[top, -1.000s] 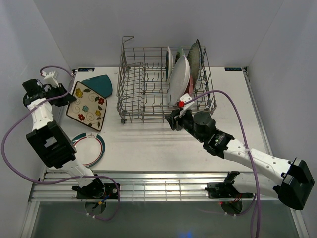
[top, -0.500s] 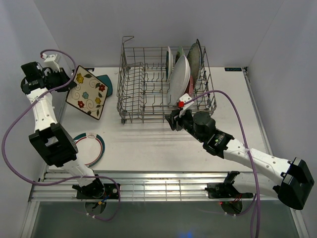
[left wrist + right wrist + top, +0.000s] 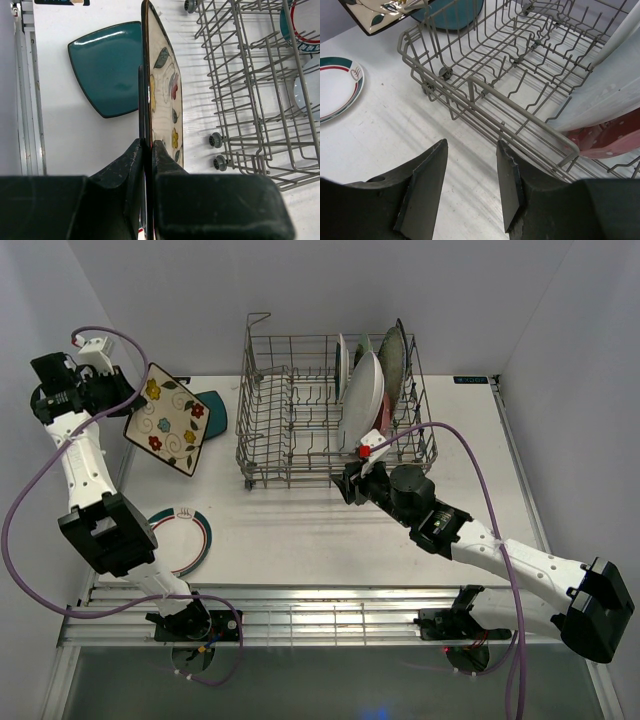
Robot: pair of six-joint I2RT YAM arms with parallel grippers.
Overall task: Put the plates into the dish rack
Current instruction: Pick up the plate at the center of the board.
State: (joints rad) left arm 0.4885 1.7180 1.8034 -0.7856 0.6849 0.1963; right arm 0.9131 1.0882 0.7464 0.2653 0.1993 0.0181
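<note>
Grey wire dish rack [image 3: 290, 472] has plates [image 3: 362, 400] packed upright at its right end, its left rows open. Beside it, the left gripper [image 3: 148, 146] pinches the floral plate [image 3: 165, 95] by its edge in midair, above the teal plate [image 3: 107, 67]. The right gripper [image 3: 471, 150] hovers half-open, empty, at the near rim.

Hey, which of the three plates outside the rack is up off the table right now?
The flowered square plate, pinched on edge in the left hand. The teal square plate and the round white plate lie flat on the table.
</note>
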